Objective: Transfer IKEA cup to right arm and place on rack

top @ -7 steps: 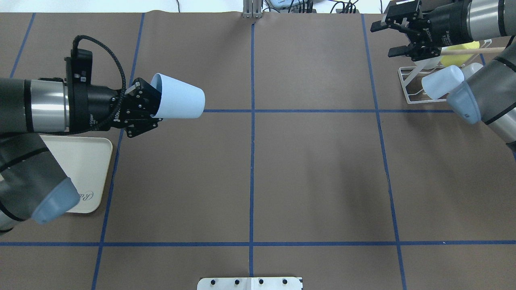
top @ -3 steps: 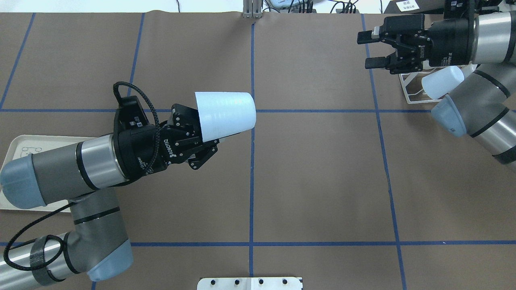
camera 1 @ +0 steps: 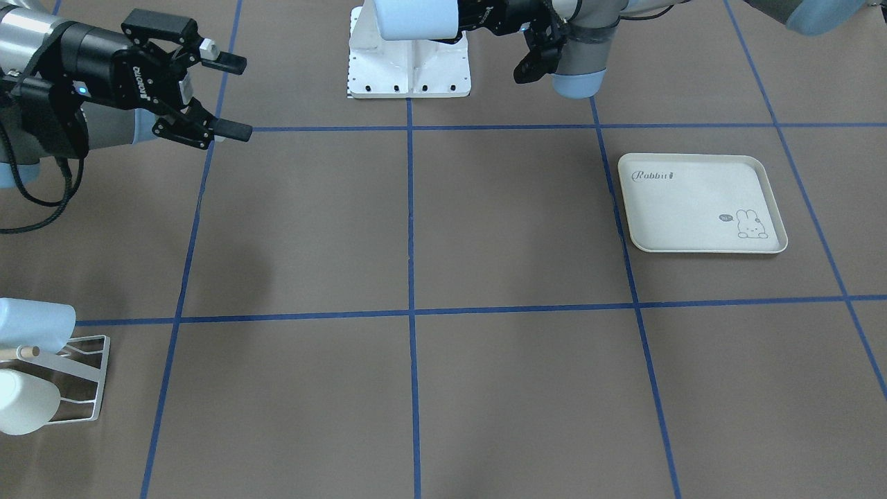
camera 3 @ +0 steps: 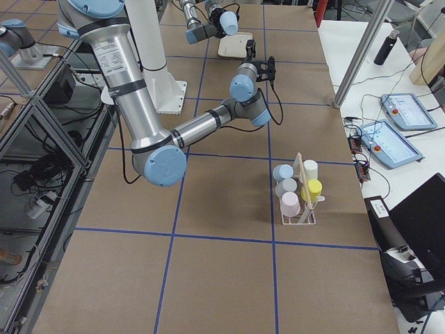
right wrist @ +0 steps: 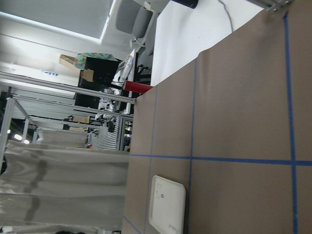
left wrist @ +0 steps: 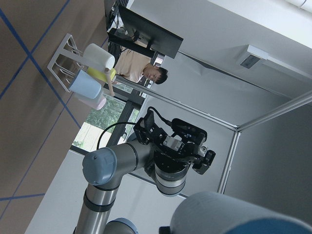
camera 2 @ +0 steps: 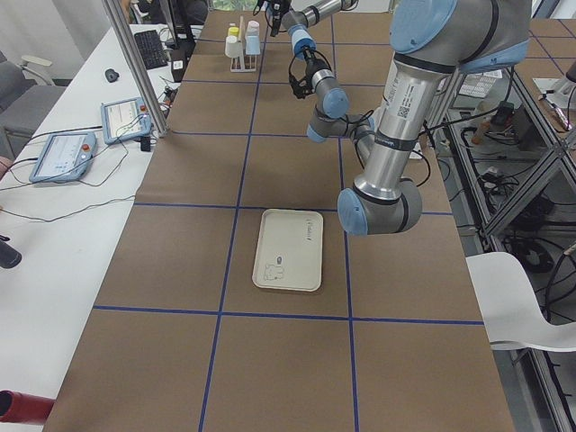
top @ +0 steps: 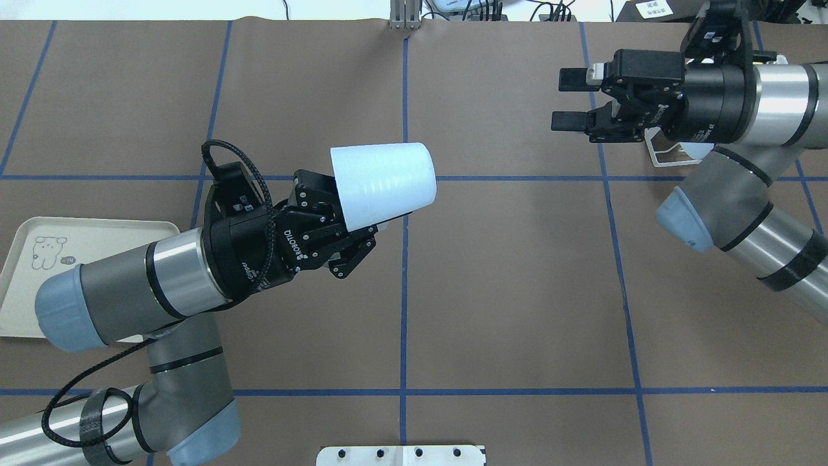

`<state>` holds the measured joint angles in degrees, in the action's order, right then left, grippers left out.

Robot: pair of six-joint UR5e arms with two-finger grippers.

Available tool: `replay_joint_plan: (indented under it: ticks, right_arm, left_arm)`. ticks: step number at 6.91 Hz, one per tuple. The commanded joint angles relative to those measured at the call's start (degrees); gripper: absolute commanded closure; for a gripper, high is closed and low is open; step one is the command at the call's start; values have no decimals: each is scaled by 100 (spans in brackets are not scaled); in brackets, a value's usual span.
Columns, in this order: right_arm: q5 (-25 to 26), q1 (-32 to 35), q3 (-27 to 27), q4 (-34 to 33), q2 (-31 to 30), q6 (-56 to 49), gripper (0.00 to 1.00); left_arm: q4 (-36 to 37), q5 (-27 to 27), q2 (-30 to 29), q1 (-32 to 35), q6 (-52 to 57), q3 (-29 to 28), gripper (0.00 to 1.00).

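The pale blue cup [top: 385, 181] lies on its side in the air over the table's [top: 511, 291] middle, base pointing right. The left claw [top: 345, 219] pinches its rim. The right claw [top: 559, 99] hangs well apart, jaws wide, empty, high up and away from the rack [camera 3: 301, 182] with other cups. A rabbit tray [camera 1: 693, 208] lies under the left arm.

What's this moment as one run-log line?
phase: pre-handover | left gripper: shut on IKEA cup, held sideways above table | right gripper: fingers open, apart from cup | rack: holds other cups
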<state>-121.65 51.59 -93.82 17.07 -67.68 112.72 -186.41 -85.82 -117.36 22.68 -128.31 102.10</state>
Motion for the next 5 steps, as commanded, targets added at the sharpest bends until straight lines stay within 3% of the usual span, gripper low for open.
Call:
replay_joint_plan:
  ticks: [1,5]
  right_arm:
    - [361,-386,-320,244,35,14,1]
    - [362,-598,-321,156,369,-335,4]
  left_arm:
    - [35,-5,-172,-18,16,-49,100]
    - [228,-23,-489,-26,8,-287,100]
